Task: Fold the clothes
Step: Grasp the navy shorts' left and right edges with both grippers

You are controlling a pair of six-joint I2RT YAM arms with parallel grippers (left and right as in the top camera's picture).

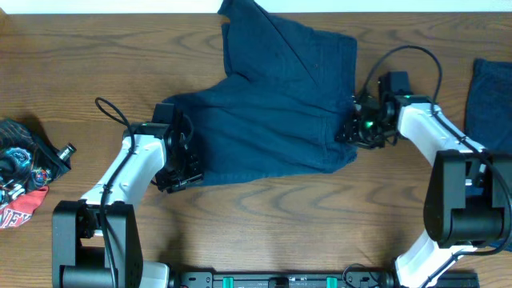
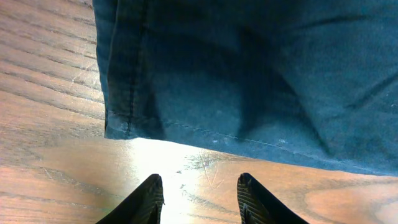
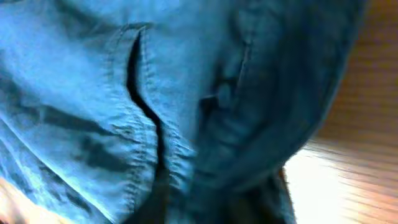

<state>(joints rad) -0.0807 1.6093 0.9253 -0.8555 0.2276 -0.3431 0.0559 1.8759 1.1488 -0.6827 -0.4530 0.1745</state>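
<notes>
The left jaws are apart, with nothing between the two black fingers (image 2: 144, 202). They hang over the bare brown wooden desk (image 2: 56, 180), just short of the sewn bottom corner of the big dark navy blue soft cloth shorts (image 2: 249, 74). The right jaws are at the other side, at the shorts' right edge. Blue cloth fills that wrist view and it is blurry, so I cannot tell if those jaws are apart or together. The shorts lie spread in the middle of the desk. A second dark blue cloth (image 1: 490, 96) lies well apart on the right.
</notes>
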